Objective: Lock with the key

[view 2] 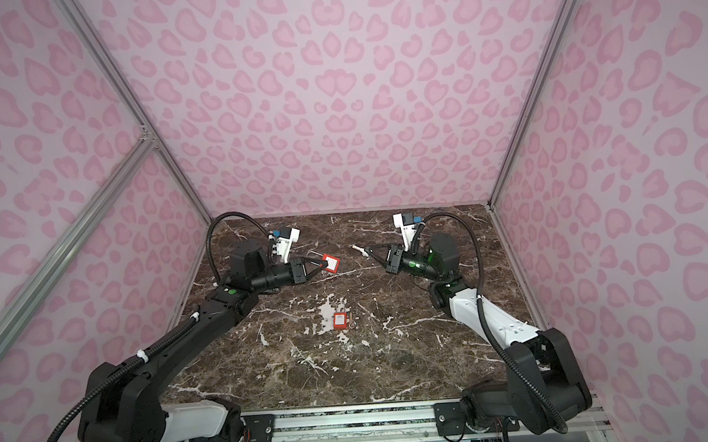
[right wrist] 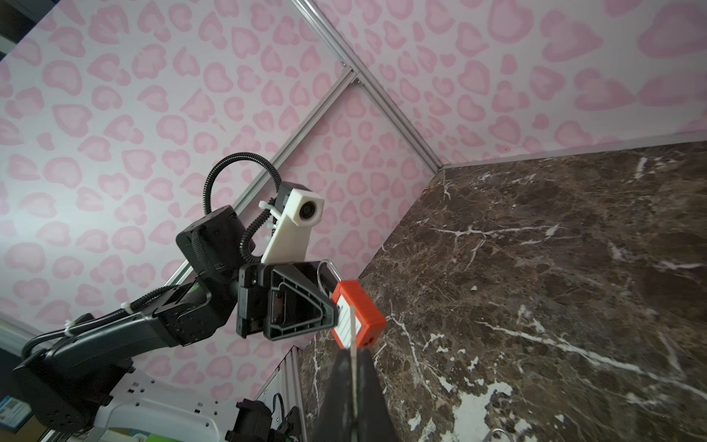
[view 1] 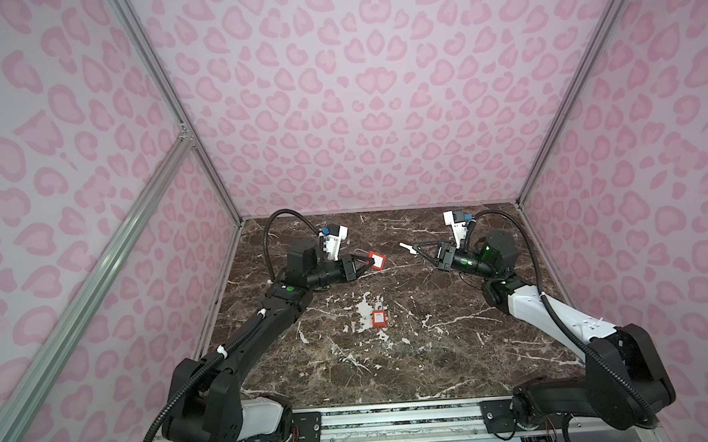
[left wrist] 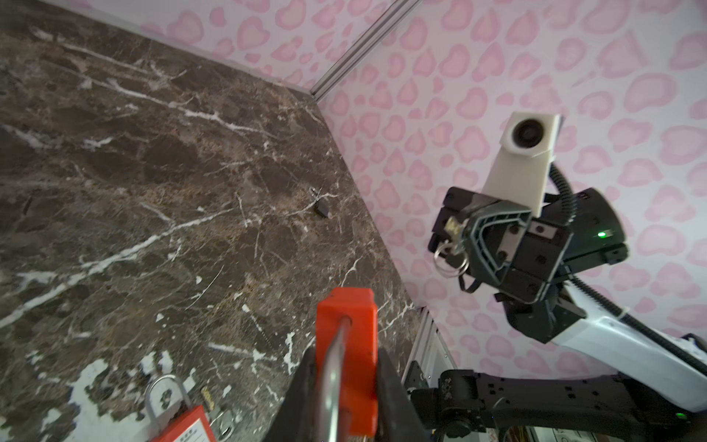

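Landmark: the flat red padlock with the white label [view 1: 378,318], lying in the middle of the dark brown marble-patterned bench [view 1: 434,351].

- Left end effector [view 1: 369,263]: clamped on a second red plastic-bodied padlock with a steel shackle [view 1: 376,260]. It is held clear of the bench, beyond the landmark on the left arm's side.
- Right end effector [view 1: 415,250]: pinched fully shut on the pale metal key [view 1: 405,246], with its wire ring [left wrist: 447,264] hanging loose. It is also raised, beyond the landmark on the right arm's side.
- The key tip and the held padlock face each other across an open gap and are not touching.
- In the wrist views you cannot tell whether the shackle is seated in the body.

Watch for:
- The key is gripped by a thin edge. If it meets the padlock off-axis, it will likely pivot or slip between the fingers.
- The padlock is held only at one end of its body. A push from the key could rotate it or shove it out of the grip.
- The blade and keyway may not line up. Check the blade angle before you close the gap, or it may jam on the face.
- The loose ring could snag on a finger as you twist.
- Anything dropped lands near the landmark, and you could confuse the two padlocks.
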Motion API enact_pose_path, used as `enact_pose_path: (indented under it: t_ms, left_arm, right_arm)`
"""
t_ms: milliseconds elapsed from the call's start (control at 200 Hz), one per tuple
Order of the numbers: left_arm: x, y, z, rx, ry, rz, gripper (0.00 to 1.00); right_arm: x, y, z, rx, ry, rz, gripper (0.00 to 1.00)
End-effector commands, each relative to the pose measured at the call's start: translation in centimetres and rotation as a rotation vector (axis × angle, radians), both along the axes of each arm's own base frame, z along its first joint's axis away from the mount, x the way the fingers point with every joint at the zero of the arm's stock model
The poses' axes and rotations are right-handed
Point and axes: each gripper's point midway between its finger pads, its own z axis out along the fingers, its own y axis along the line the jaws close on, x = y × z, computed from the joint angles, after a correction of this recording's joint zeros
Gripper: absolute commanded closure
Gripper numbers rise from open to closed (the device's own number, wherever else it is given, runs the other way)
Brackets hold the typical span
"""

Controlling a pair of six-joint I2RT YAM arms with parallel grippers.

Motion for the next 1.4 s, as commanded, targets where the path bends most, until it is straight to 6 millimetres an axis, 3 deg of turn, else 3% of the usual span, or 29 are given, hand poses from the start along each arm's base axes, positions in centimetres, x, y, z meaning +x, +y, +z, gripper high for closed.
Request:
enact_pose_path:
  t_ms: [0,160,655,1025,1395]
  left_arm:
    - [-1.1,0.6,-4.5,0.196,0.048,-0.027,0.97]
    - [-2.8,-0.4,-8.3,0.286,0.11,-0.093,0.96]
    - [-5.5,-6.8,-14.9,0.474,0.234,-0.337,0.97]
    - [-5.5,-8.1,-17.4,0.5,0.277,-0.37,0.97]
    - [-5.5,-8.7,-18.3,0.496,0.308,-0.401,0.91]
  right_arm:
    - [0.6,-0.5,-0.5,-0.02,0.001,-0.04,1.0]
    - [0.9,-1.0,-1.3,-0.06,0.01,-0.071,1.0]
    - [1.1,-2.7,-2.4,-0.114,0.032,-0.136,1.0]
    - [0.8,-4.0,-2.5,-0.116,0.031,-0.163,1.0]
    - [0.9,-4.6,-2.9,-0.116,0.039,-0.177,1.0]
